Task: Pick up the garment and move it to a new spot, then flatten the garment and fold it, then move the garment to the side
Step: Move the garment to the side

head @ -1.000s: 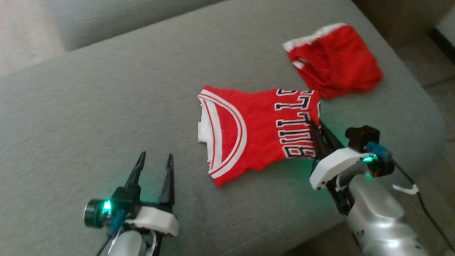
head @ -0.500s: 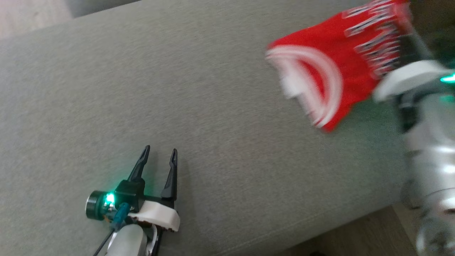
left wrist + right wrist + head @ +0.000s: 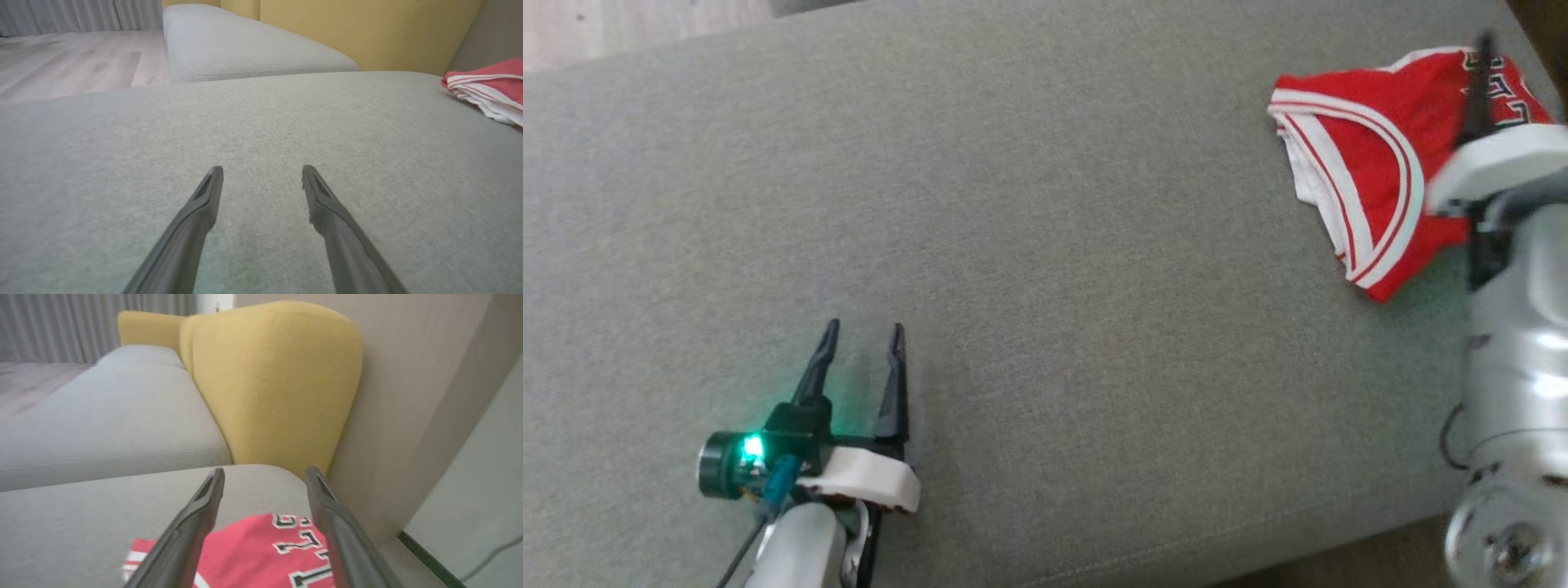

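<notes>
At two o'clock on the cushion [image 3: 1045,245] we find the folded garment [image 3: 1364,171] parked aside, our right gripper [image 3: 263,473] spread above it; at seven, our left gripper [image 3: 864,329] waits, fingers apart, unneeded.

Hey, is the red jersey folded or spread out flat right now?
Folded: the jersey lies doubled on the sofa cushion, striped edges stacked in layers.

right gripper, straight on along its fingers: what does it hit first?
Likely the yellow back cushion. The open right gripper points over the red jersey and the end of the grey seat toward it. Whether the fingers clear the seat edge is hard to judge.
</notes>
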